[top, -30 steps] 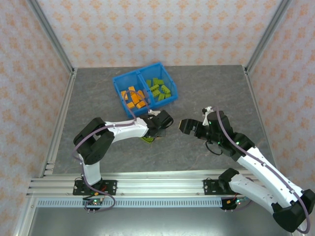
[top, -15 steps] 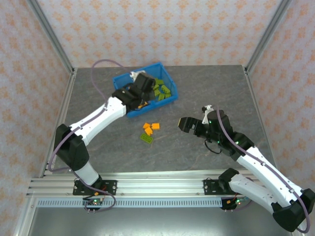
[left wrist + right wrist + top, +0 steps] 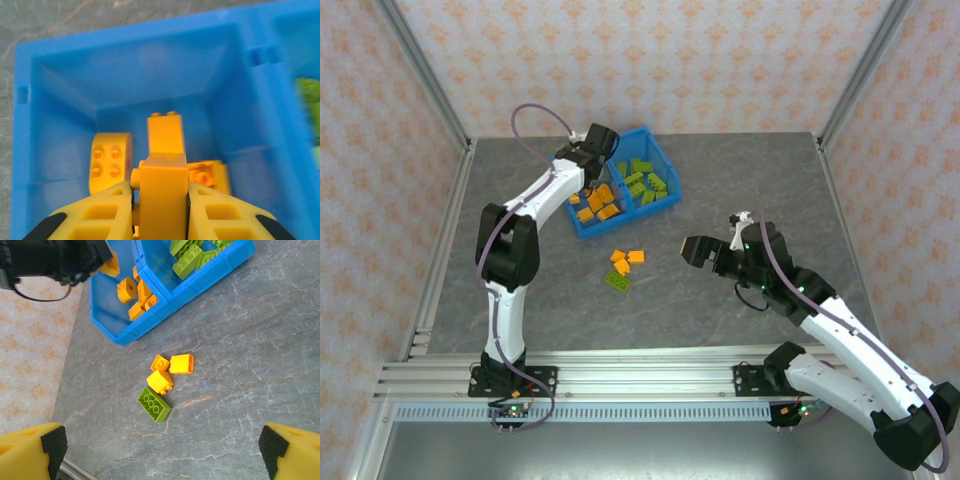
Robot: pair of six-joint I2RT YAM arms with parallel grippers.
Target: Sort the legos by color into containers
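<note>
**Plastic, stone-look grey and brushed metal**

Your blue bin (image 3: 150, 55) is smooth moulded plastic, and its inner walls carry a soft sheen. The orange lego (image 3: 161, 192) held in your left pincer (image 3: 160, 210) is hard, satin-smooth plastic. So are the lime green lego (image 3: 154, 404) and the loose orange legos (image 3: 181, 364) on the counter (image 3: 240, 365), which looks matt, grey and veined like stone. Your right pincer (image 3: 162, 447) has matt yellow plastic fingers (image 3: 25, 452) with dull black pads (image 3: 54, 445). Your arm shells (image 3: 850, 345) are glossy white plastic, the front rails (image 3: 620, 375) are brushed metal, and the walls (image 3: 650, 60) look papered and matt.
</note>
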